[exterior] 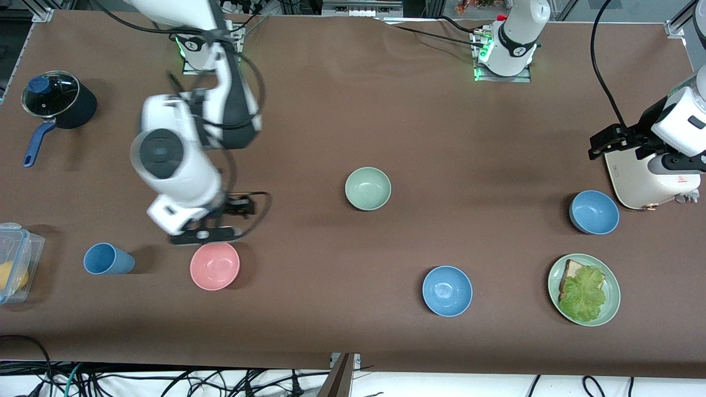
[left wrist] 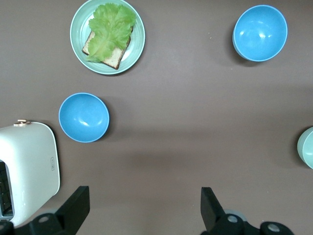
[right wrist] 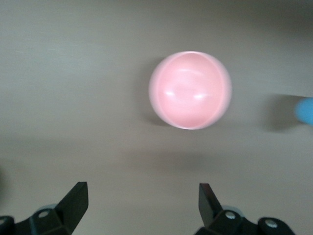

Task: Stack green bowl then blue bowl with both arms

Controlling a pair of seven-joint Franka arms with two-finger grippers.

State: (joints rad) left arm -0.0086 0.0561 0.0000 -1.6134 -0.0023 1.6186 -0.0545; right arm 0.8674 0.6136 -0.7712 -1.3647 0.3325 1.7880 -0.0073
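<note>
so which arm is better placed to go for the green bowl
Probably right, narrowly. Its open tool hangs by the pink bowl, closer to the green bowl; the left tool, also open, waits over the toaster.

pink bowl (right wrist: 190,90): blurred in the right wrist view.
green bowl (left wrist: 306,147): cut by the left wrist view's edge; only a sliver shows.
toaster (left wrist: 24,171): cut by the same view's edge.
food container (exterior: 15,261): cut off at the front view's edge.

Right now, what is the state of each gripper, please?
Left gripper: open, holding nothing, over the toaster.
Right gripper: open, holding nothing, beside the pink bowl.
</note>
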